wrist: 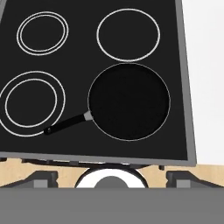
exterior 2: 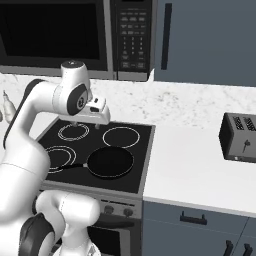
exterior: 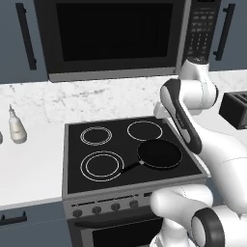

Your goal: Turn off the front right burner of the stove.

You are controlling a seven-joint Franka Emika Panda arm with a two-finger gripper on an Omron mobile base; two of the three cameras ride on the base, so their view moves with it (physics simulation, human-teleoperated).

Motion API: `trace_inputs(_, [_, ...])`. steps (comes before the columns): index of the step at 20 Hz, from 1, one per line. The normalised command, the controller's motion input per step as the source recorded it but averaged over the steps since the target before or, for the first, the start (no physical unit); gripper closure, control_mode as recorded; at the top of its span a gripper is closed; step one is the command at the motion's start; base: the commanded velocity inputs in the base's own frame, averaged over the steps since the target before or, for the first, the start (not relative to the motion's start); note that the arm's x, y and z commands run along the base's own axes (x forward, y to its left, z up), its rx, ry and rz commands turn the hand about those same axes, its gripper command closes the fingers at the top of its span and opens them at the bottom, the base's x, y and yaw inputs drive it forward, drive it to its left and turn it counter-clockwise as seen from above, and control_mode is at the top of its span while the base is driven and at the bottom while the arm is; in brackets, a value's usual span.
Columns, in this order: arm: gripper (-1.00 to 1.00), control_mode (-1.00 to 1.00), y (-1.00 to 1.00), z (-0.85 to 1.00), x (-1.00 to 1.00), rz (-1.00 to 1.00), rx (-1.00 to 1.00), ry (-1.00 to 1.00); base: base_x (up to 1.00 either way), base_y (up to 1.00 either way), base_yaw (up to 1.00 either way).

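The stove [exterior: 76, 147] is a black glass cooktop with a grey steel front and a row of small dark knobs [exterior: 105, 208]. A black frying pan [exterior: 159, 154] with a dark handle covers the front right burner, so that zone is hidden. From above, the hand view shows the pan [wrist: 129, 101] on the stove [wrist: 78, 57]. My gripper [exterior 2: 86, 124] hangs open above the front of the cooktop, pointing down, well clear of the knobs [exterior 2: 118, 210]. Its fingertips [wrist: 41, 177] stand wide apart with nothing between them.
A microwave [exterior: 111, 36] hangs above the stove. A black toaster [exterior 2: 239, 137] sits on the white counter to the right, and a pale bottle [exterior: 17, 126] on the counter to the left. Dark cabinet fronts lie below the counter.
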Motion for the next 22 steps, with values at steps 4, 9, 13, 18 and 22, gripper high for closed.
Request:
trace_inputs(4, [-1.00,1.00,0.00,0.00,0.00,0.00,0.00,0.00,0.00,0.00,0.00])
trace_inputs(9, [-1.00,-1.00,0.00,0.00,0.00,0.00,0.00,0.00,0.00,0.00,0.00])
trace_inputs(13, [-1.00,-1.00,0.00,0.00,0.00,0.00,0.00,0.00,0.00,0.00,0.00])
trace_inputs(18, [-1.00,-1.00,-0.01,0.00,0.00,0.00,0.00,-0.01,0.00,0.00,0.00])
trace_inputs(22, [-1.00,-1.00,-0.23,-0.01,0.00,0.00,0.00,-0.09,0.00,0.00,0.00])
